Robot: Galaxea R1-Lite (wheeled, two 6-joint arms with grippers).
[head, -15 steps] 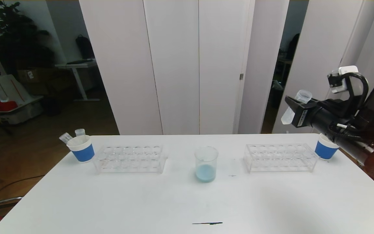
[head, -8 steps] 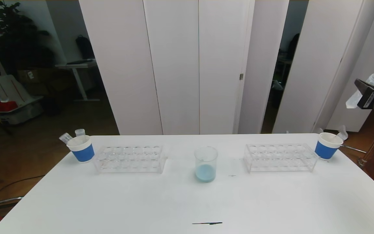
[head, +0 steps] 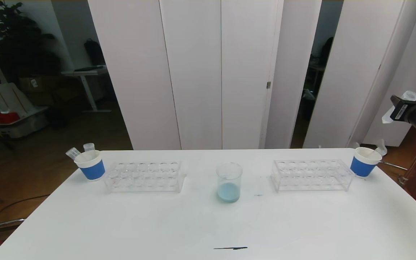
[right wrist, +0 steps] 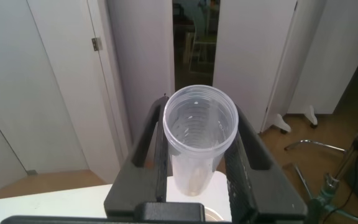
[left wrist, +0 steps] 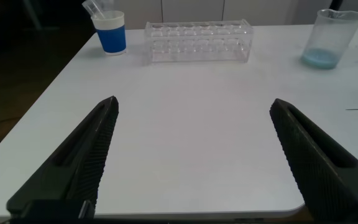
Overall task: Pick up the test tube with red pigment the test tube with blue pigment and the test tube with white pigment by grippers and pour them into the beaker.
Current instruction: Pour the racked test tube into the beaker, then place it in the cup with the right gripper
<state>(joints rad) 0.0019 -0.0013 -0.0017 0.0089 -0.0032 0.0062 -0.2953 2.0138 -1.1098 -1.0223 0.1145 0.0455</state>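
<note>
The beaker (head: 229, 182) stands mid-desk between 2 racks (head: 312, 175), pale blue in its bottom. The right gripper (head: 399, 112) clamps an emptied tube (head: 406, 98) above the far-right corner; best lower it upright into the cup (head: 363, 161) there. The left gripper (left wrist: 191, 162) hangs wide open, empty, over the near-left edge.

my beaker (head: 229, 182) stands upright mid-table, pale blue liquid at its bottom; a clear, empty-looking test tube (right wrist: 196, 140) sits clamped in my right pincer (right wrist: 197, 155)
</note>
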